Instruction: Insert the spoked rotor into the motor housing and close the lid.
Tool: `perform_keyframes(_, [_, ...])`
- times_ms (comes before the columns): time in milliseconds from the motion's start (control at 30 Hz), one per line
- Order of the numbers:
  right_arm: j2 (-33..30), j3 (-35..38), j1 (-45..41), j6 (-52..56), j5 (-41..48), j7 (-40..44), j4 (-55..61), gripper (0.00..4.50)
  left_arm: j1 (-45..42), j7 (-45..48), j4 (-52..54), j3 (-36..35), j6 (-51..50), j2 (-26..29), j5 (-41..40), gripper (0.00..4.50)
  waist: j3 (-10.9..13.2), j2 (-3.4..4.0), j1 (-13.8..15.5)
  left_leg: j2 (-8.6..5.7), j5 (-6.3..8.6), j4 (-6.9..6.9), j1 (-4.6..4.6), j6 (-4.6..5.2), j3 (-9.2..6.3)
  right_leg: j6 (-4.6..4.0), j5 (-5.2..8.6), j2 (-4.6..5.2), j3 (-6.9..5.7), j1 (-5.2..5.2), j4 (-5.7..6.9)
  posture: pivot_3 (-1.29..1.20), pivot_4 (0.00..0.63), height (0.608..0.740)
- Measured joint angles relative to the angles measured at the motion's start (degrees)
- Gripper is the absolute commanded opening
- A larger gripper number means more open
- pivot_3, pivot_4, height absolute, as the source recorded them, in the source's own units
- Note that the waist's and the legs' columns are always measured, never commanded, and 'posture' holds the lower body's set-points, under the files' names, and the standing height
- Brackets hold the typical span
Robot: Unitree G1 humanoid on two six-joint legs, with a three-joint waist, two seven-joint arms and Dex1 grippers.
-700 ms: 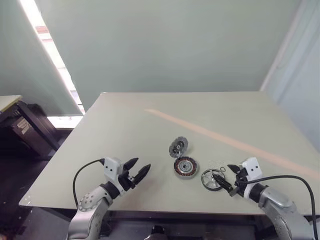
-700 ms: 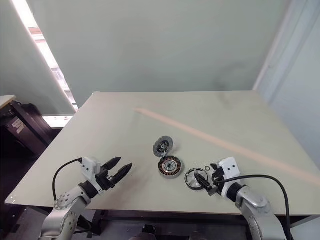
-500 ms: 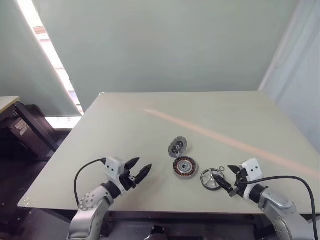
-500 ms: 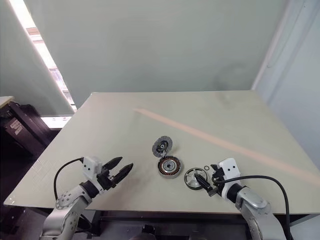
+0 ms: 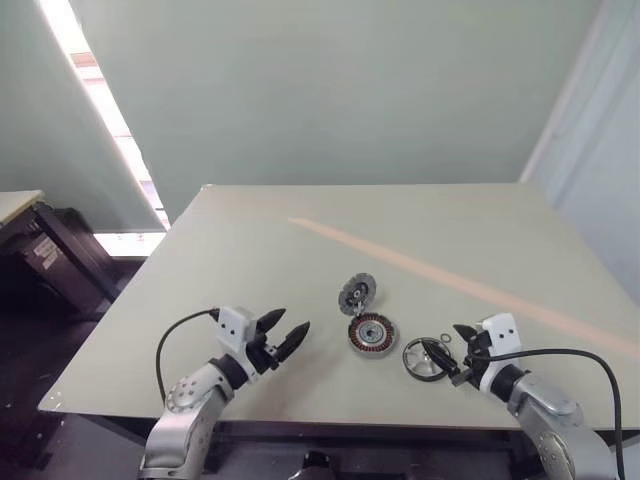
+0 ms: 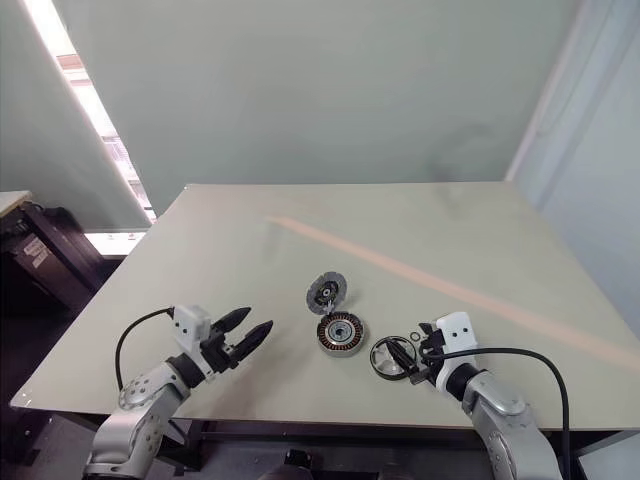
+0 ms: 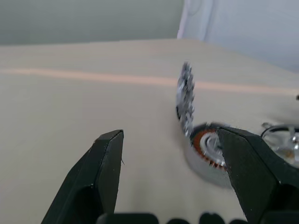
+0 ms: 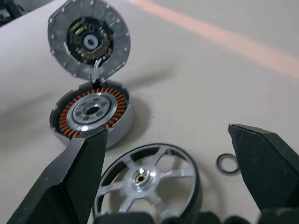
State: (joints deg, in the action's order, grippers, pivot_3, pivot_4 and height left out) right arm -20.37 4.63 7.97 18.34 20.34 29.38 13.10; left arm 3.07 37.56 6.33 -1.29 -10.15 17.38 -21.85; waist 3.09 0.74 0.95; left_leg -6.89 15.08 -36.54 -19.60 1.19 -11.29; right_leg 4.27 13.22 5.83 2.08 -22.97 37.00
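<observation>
Rotor (image 8: 148, 179) flat on table, between released right claw (image 8: 177, 186) fingers, ungrasped.

Head eyes are looking down over the table (image 5: 250, 240); wrist cameras, close and low, are sharing the housing (image 8: 91, 114).

The housing (image 8: 92, 113) lies flat on the table — copper windings exposed, lid (image 8: 88, 43) hinged upright at its far edge. The silvery rotor (image 8: 145, 177) lies flat just beside it, 6 spokes showing.
</observation>
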Motion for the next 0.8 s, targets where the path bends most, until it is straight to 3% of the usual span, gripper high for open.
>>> perform_keyframes(433, [-1.98, 2.67, -7.49, 0.52, -2.39, -3.07, -7.94, 4.5, -0.62, 0.66, -0.74, 2.05, 1.26, -0.54, 1.6, 3.4, 0.0, 0.0, -0.06, 0.01, 0.01, -0.08, 0.0, 0.04, 0.13, 0.0, -0.1, -0.02, 0.1, -0.02, 0.0, 0.0, 0.0, 0.74])
perform_keyframes(800, [-5.84, -2.18, -14.69, 0.57, -11.57, -2.91, -20.11, 4.5, -0.4, 1.27, -2.51, 3.08, 3.13, -2.18, 1.89, 3.4, -0.01, -0.01, -0.06, 0.01, 0.02, -0.12, -0.01, 0.07, 0.2, -0.03, -0.15, -0.03, 0.16, -0.02, 0.0, 0.0, 0.0, 0.74])
